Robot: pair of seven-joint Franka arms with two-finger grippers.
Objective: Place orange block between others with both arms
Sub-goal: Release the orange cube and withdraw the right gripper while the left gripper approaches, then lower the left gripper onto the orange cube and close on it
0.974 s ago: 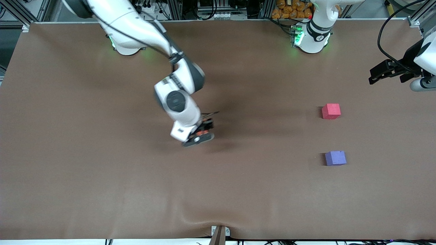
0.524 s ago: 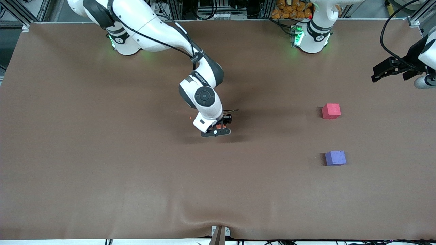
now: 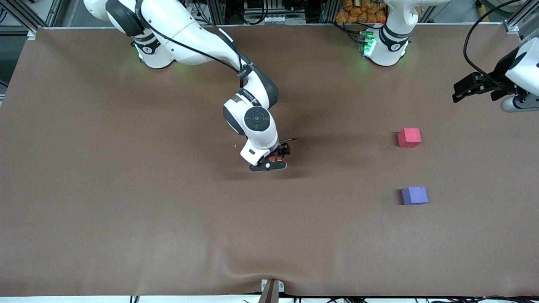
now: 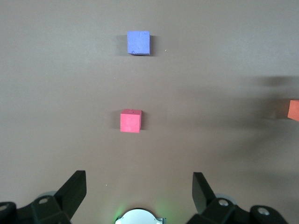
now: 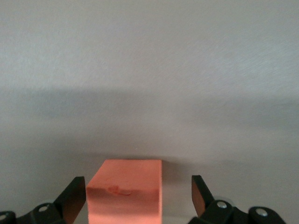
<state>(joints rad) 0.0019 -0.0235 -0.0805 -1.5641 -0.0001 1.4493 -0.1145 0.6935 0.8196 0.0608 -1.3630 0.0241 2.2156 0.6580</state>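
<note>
1. Orange block sits on the brown bench near its middle, between the two fingers of the right gripper, with a clear gap on one side only.
2. Right gripper is down at the bench around the orange block; its jaws stand apart and neither finger touches the cube in the right wrist view.
3. In the front view only a sliver of the orange block shows under the gripper body.
4. Red-pink cube lies on the bench well apart from the orange block, toward the left arm's end of the bench.
5. Purple cube lies nearer to the front camera than the red-pink cube, with bare bench between the two.
6. Left gripper hangs in the air over the bench edge at the left arm's end, waiting; its fingers are spread wide and hold nothing.
7. Left wrist view looks down on the purple cube and the red-pink cube, with the orange block at the frame edge.
</note>
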